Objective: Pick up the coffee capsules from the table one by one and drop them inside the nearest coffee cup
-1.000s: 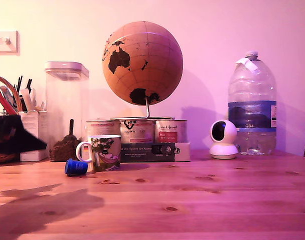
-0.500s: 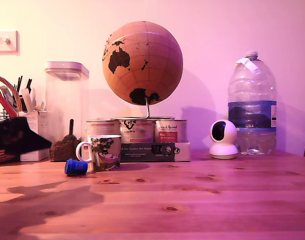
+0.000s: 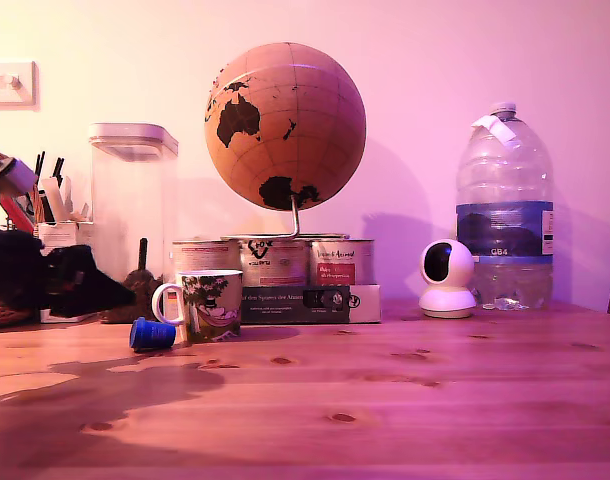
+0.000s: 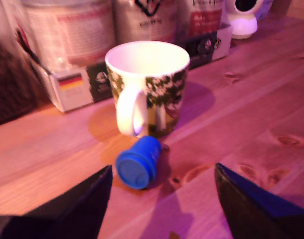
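The capsule (image 4: 138, 163) lay on its side on the tabletop (image 4: 251, 119), just beside the mug (image 4: 149, 84), near the foot of the handle; contact between the two could not be confirmed. In the wrist view its flat round end faced the camera and the tapered body pointed back toward the mug. The gripper (image 4: 162, 199) was released, jaws spread wide, one on either side of the capsule and short of it. In the exterior view the arm showed only as a dark mass at the exterior view's left.

Judgement: the capsule looked small, light and rigid, with smooth walls. Lying on its side, it could probably roll if nudged. The taper might let it squirt out of a squeeze, so a hold across the body close behind the wider rim seemed safest. The mug looked empty and stood upright with a wide mouth.
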`<act>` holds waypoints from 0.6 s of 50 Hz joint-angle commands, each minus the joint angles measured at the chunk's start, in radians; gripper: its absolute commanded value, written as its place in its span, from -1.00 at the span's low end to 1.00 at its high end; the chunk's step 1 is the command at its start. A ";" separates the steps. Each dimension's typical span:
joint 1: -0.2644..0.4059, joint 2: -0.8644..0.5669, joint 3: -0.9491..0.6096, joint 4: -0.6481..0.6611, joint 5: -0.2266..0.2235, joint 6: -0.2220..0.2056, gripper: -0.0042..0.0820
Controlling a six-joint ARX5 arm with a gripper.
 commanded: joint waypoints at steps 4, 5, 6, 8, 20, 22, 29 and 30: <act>-0.006 0.036 0.033 0.006 -0.004 0.031 0.46; -0.006 0.043 0.038 0.006 -0.005 0.036 0.46; -0.006 0.050 0.043 0.003 -0.004 0.042 0.46; -0.006 0.063 0.052 -0.002 -0.004 0.043 0.46; -0.013 0.126 0.109 -0.016 0.000 0.043 0.45; -0.014 0.136 0.120 -0.017 0.003 0.044 0.45; -0.023 0.170 0.160 -0.048 0.005 0.055 0.44; -0.023 0.175 0.166 -0.053 0.006 0.056 0.44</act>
